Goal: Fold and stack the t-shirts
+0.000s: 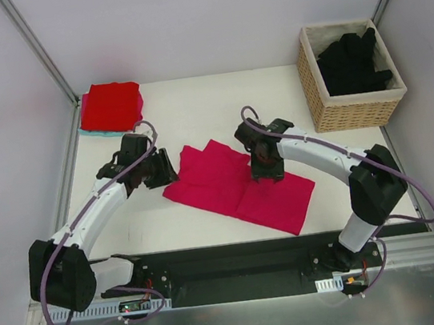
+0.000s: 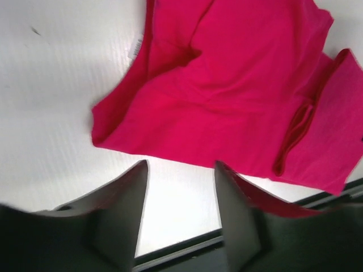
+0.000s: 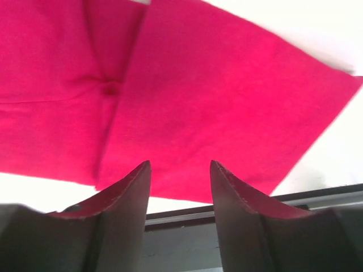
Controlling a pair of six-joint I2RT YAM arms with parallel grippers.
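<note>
Nearest me, a flat black mounting plate (image 1: pixel 231 265) runs along the front edge of the white desk (image 1: pixel 193 109), and the two arms rise from it, white tubes with chunky black joints. The left arm (image 1: pixel 94 208) reaches in from the left. The left fingers (image 2: pixel 122 204), dark wedge-shaped blades with a matte finish, stand apart with only bare desk between them, grasping nothing, just short of the cloth's near-left edge. The right arm (image 1: pixel 320 148) bends in from the right. The right fingers (image 3: pixel 122 209) are likewise spread and hold nothing, poised above the middle of the garment; I cannot tell whether they touch it. The magenta-pink t-shirt (image 1: pixel 212 183) lies mid-desk between the two arms, folded into a long soft band set at a slant, its far-left end wider than the squared near-right end. The knit looks smooth and limp, with a shallow crease where two folded panels meet, a narrow hemmed strip turned over along one side, and a small white label (image 2: pixel 136 48) at the left edge. Farther back on the left, a brighter red t-shirt (image 1: pixel 110 105) sits as a neat square on a pale teal layer (image 1: pixel 96 133). At the far right stands a square woven wicker basket (image 1: pixel 347 112) with a pale lining, holding crumpled black t-shirts (image 1: pixel 353 62).
</note>
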